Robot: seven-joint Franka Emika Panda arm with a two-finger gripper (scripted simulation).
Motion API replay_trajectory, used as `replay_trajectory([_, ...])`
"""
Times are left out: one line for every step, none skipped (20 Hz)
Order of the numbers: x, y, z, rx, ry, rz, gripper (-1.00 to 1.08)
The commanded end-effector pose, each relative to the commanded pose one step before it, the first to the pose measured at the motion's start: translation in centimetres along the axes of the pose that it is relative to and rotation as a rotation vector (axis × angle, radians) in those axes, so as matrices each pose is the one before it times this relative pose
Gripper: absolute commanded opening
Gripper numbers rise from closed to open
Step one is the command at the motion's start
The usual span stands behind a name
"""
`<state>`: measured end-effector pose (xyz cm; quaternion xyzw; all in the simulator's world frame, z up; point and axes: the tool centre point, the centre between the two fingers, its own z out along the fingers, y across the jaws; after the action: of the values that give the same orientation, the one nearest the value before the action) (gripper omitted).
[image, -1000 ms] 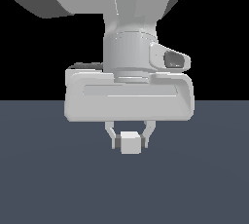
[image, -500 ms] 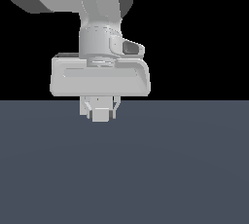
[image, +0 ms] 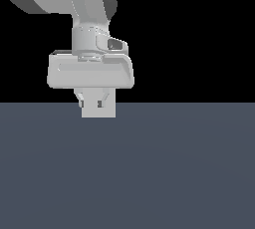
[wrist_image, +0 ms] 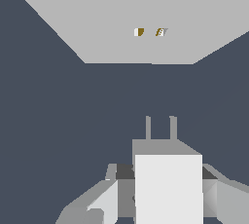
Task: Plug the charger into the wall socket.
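Note:
In the wrist view my gripper (wrist_image: 165, 198) is shut on the charger (wrist_image: 168, 189), an off-white block with two thin prongs (wrist_image: 148, 128) pointing ahead. The wall socket (wrist_image: 112, 18) is a large light-grey panel beyond the prongs, apart from them, with two small slots (wrist_image: 139, 32) near its middle. In the exterior view the gripper (image: 90, 104) hangs at the dark floor's far edge. The light-grey socket panel (image: 108, 111) shows right behind its fingertips. The charger blends with that panel there and I cannot tell it apart.
A flat dark grey-blue floor (image: 149, 173) fills the lower half of the exterior view, with black background above it. The arm's wide white hand body (image: 89, 71) sits above the fingers. Nothing else stands in view.
The gripper has carried the charger toward the exterior view's left and farther from the camera, so it looks smaller. It now hangs in front of the socket panel.

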<state>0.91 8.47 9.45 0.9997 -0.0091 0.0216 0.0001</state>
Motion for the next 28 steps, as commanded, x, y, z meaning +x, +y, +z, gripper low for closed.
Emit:
replay_trajectory([0.606, -0.405, -0.292, -0.00055, -0.00061, 0.00588, -1.00])
replay_trajectory([0.160, -0.112, -0.074, -0.00004, -0.00001, 0.00120, -1.00])
replay_trajectory([0.130, -0.087, -0.058, -0.00003, -0.00001, 0.00098, -1.00])
replay_trajectory([0.100, -0.069, -0.043, -0.00002, -0.00001, 0.00069, -1.00])
replay_trajectory([0.073, -0.034, -0.029, -0.00002, -0.00001, 0.00069, -1.00])
replay_trajectory([0.039, -0.045, -0.017, 0.00000, 0.00000, 0.00000, -1.00])
replay_trajectory([0.013, -0.015, -0.006, 0.00000, 0.00000, 0.00000, -1.00])
replay_trajectory([0.000, 0.000, 0.000, 0.00000, 0.00000, 0.00000, -1.00])
replay_trajectory([0.000, 0.000, 0.000, 0.00000, 0.00000, 0.00000, -1.00])
replay_trajectory([0.000, 0.000, 0.000, 0.00000, 0.00000, 0.00000, -1.00])
replay_trajectory([-0.020, 0.022, 0.010, 0.00000, 0.00000, 0.00000, -1.00])
replay_trajectory([0.016, 0.000, 0.001, 0.00000, 0.00000, 0.00000, -1.00])
replay_trajectory([0.048, 0.001, 0.002, 0.00000, 0.00000, 0.00000, -1.00])
replay_trajectory([0.080, 0.001, 0.004, 0.00000, 0.00000, 0.00000, -1.00])
replay_trajectory([0.112, 0.001, 0.005, 0.00000, 0.00000, 0.00000, -1.00])
replay_trajectory([0.143, 0.002, 0.007, 0.00000, 0.00000, 0.00000, -1.00])
replay_trajectory([0.174, 0.002, 0.008, 0.00000, 0.00000, 0.00000, -1.00])
replay_trajectory([0.205, 0.002, 0.010, 0.00000, 0.00000, 0.00000, -1.00])
replay_trajectory([0.235, 0.002, 0.011, 0.00000, 0.00000, 0.00000, -1.00])
replay_trajectory([0.265, 0.002, 0.012, 0.00000, 0.00000, 0.00000, -1.00])
replay_trajectory([0.294, 0.002, 0.014, 0.00000, 0.00000, 0.00000, -1.00])
replay_trajectory([0.322, 0.002, 0.015, 0.00000, 0.00000, 0.00000, -1.00])
replay_trajectory([0.350, 0.002, 0.016, 0.00000, 0.00000, 0.00000, -1.00])
replay_trajectory([0.376, 0.002, 0.017, 0.00000, 0.00000, 0.00000, -1.00])
replay_trajectory([0.370, 0.001, 0.017, 0.00000, 0.00000, 0.00000, -1.00])
replay_trajectory([0.337, 0.001, 0.015, 0.00000, 0.00000, 0.00000, -1.00])
replay_trajectory([0.304, 0.000, 0.013, 0.00000, 0.00000, 0.00000, -1.00])
replay_trajectory([0.272, -0.001, 0.012, 0.00000, 0.00000, 0.00000, -1.00])
